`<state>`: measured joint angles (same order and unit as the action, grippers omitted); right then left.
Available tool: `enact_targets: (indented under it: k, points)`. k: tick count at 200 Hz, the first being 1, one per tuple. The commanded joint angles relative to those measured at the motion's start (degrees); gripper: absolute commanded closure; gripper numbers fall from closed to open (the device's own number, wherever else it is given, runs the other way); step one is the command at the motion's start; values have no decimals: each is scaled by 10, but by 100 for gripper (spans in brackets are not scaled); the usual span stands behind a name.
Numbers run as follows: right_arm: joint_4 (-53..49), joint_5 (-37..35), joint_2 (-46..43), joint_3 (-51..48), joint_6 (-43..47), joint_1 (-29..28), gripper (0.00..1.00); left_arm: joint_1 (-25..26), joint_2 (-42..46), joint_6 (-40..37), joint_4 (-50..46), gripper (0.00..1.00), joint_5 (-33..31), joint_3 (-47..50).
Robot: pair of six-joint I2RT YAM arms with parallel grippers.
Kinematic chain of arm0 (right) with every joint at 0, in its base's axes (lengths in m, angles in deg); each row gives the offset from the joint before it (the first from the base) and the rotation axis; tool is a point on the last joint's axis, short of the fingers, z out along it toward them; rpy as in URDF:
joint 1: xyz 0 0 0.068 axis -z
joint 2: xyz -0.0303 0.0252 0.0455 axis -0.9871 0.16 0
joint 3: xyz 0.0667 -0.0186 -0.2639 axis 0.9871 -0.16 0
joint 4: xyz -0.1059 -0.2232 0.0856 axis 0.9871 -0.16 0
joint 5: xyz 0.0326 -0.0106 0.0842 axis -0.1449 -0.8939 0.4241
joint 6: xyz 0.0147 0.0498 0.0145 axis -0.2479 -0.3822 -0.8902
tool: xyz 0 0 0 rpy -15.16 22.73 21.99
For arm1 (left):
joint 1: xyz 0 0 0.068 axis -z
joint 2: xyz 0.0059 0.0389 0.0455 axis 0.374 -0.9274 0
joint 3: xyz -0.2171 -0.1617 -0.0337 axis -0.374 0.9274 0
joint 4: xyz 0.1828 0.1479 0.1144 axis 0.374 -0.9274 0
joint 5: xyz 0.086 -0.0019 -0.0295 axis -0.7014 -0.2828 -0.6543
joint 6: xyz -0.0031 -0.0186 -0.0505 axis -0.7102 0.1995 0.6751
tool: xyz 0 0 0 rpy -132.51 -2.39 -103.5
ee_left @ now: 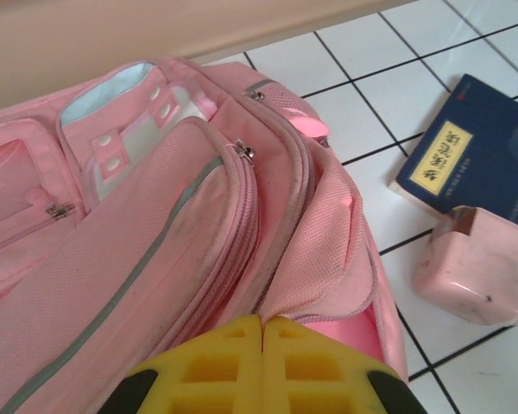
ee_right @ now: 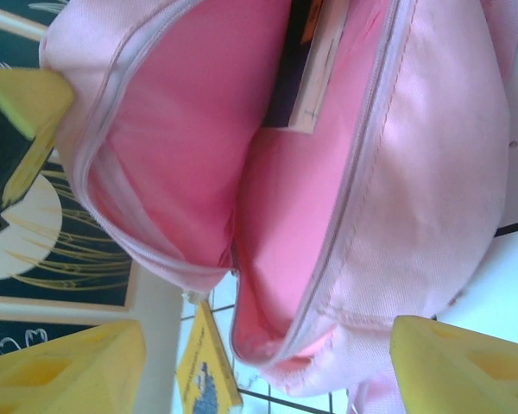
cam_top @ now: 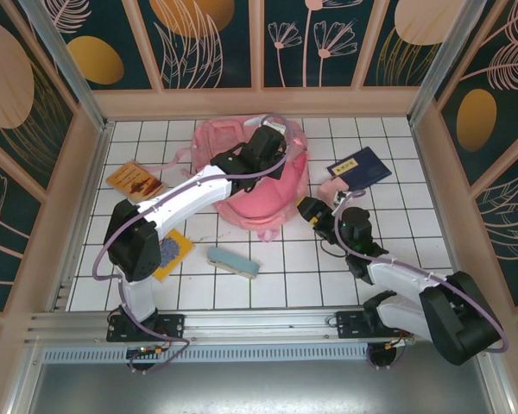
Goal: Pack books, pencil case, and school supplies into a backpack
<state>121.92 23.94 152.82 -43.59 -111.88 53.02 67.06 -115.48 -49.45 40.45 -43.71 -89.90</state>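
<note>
Backpack [ee_right: 432,172] gapes open, pink lining, book [ee_right: 315,78] edge inside.

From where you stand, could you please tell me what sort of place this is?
Probably a staged robot test cell: a white-tiled table, painted leaf-pattern wall panels, and a pink backpack.

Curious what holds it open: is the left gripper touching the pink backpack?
Touching. Left wrist view: the left gripper, shut, pinches rim fabric of the pink backpack.
</note>
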Motion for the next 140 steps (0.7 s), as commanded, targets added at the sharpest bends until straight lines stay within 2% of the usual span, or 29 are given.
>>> enact_targets:
  k: [1, 19, 27, 37, 53, 70, 76, 96, 140]
  points:
    - [3, 22, 5, 6, 23, -7, 26, -15, -27, -16, 16, 100, -46, -23]
    - [2, 16, 2, -2, 31, -11, 26, -16, -17, -7, 23, 98, -5, -12]
    - [1, 16, 0, -2, 37, -15, 26, -15, -6, 0, 27, 83, 9, -3]
    - [-3, 16, -2, 1, 47, -19, 26, -16, 13, 9, 32, 58, 15, 13]
    - [-15, 17, -3, 16, 73, -32, 26, -15, 57, 21, 36, 42, 18, 47]
    - [-34, 11, 1, 39, 102, -60, 26, -16, 122, 52, 40, 17, -13, 97]
    - [-37, 10, 4, 47, 110, -68, 26, -16, 147, 66, 40, 11, -27, 119]
    - [-43, 10, 27, 75, 133, -96, 26, -20, 229, 115, 48, 2, -74, 202]
    - [-81, 5, 98, 166, 199, -162, 26, -74, 381, 252, 1, 1, -105, 373]
